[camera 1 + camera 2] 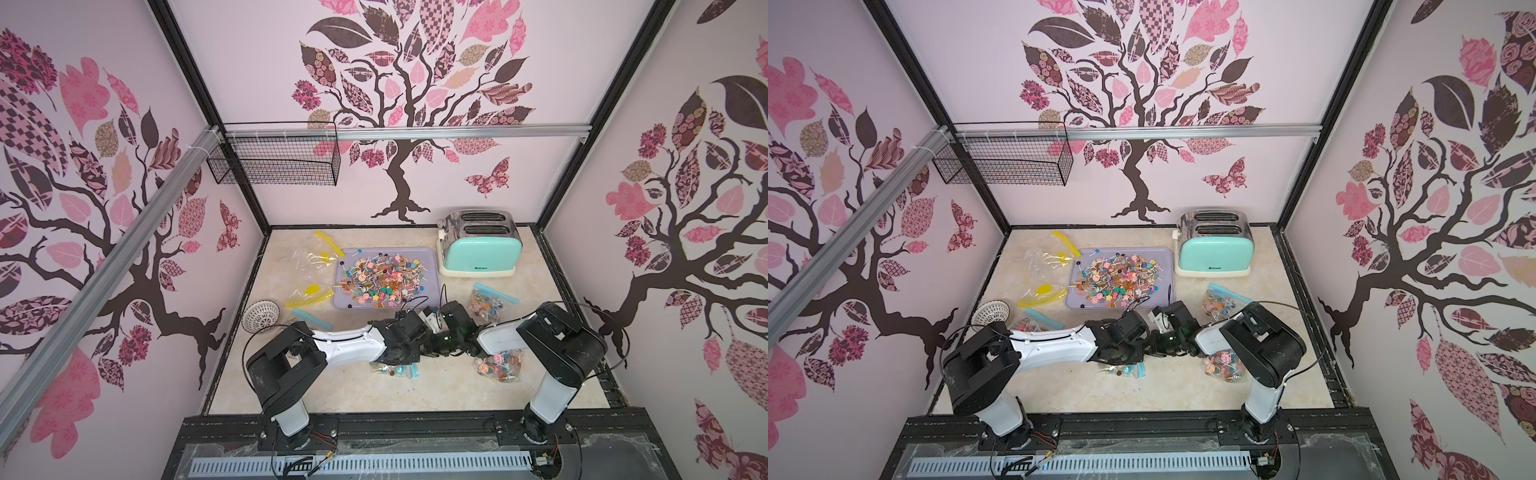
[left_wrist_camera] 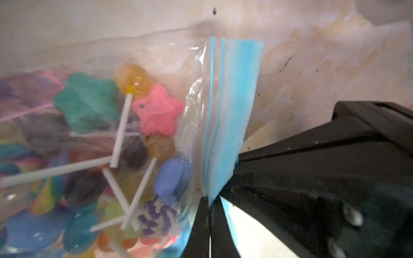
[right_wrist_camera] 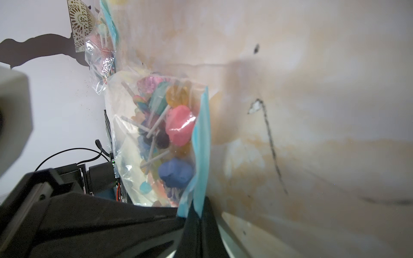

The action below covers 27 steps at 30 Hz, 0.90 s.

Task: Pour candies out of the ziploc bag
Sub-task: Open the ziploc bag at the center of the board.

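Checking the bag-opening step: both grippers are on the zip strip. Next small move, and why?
Probably pull the left gripper and right gripper slightly apart to peel the seal. Both are shut on the blue zip strip of one ziploc bag, which looks sealed, with the candies inside.

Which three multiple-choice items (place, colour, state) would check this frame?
1. The toaster stands: A beside the tray; B on the tray; C at the front edge.
2. The held bag has a zip strip that is: A yellow; B blue; C red.
3. The left gripper is: A open above the tray; B shut on the zip strip; C gripping the toaster.
Key: 1 A, it stands off the tray's far corner; 2 B, blue in the wrist view; 3 B, its jaws pinch the strip.
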Each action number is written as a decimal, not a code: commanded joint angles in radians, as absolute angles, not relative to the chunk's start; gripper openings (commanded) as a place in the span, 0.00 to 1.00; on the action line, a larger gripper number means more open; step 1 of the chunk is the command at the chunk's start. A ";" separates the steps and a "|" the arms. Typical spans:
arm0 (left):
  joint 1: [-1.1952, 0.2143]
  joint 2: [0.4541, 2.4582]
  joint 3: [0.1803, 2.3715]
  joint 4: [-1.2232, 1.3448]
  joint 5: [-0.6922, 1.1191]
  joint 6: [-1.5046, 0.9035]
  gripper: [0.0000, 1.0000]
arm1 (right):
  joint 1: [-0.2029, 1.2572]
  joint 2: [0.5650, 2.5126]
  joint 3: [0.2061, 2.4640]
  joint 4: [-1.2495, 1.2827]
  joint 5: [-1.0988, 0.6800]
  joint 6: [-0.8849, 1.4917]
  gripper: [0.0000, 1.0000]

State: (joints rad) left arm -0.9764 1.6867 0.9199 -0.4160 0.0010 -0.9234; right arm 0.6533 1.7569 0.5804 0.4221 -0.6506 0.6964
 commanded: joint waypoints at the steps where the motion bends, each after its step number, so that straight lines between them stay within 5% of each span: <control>1: -0.969 1.687 0.920 -0.405 -0.056 -0.941 0.00 | 0.656 1.821 0.550 0.240 -0.511 0.684 0.00; 8: -0.968 1.573 0.851 -0.516 -0.228 -1.071 0.00 | 0.693 1.808 0.581 0.154 -0.425 0.701 0.00; 27: -0.964 1.322 0.783 -0.431 -0.252 -0.979 0.00 | 0.718 1.775 0.633 0.031 -0.340 0.720 0.00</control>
State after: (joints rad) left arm -0.9665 1.3476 0.7456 -0.4324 -0.2493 -1.0443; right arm 0.7242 1.7370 0.6651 0.2710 -0.5076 0.7269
